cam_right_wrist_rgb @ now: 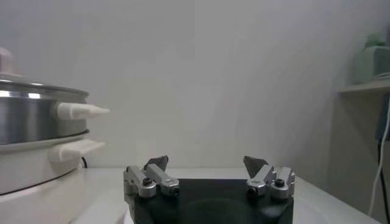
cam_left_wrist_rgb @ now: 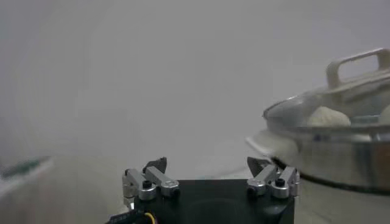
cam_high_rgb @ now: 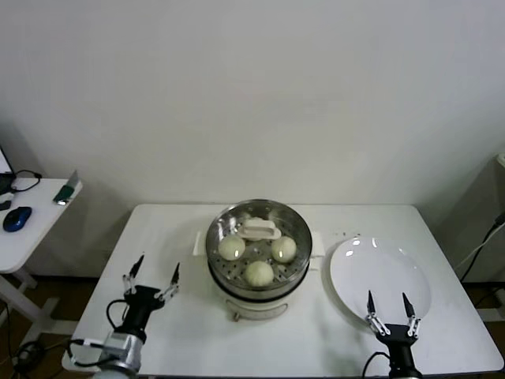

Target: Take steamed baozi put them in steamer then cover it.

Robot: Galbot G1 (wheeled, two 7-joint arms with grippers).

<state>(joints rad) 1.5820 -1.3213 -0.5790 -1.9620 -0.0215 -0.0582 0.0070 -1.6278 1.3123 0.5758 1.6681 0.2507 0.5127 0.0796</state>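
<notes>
Steamer [cam_high_rgb: 259, 251]: sitting mid-table, cover [cam_high_rgb: 259, 230] lying on it.
Baozi [cam_high_rgb: 258, 273]: three showing inside the steamer under the cover.
Left gripper [cam_high_rgb: 152, 282]: hovering left of the steamer, fingers spread, grasping nothing.
Right gripper [cam_high_rgb: 390, 309]: hanging right of the steamer over the plate [cam_high_rgb: 380, 278], fingers spread, empty.

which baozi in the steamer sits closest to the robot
The front baozi, nearest the steamer's near rim under the cover. The other two, left and right, lie farther back, beside the handle.
</notes>
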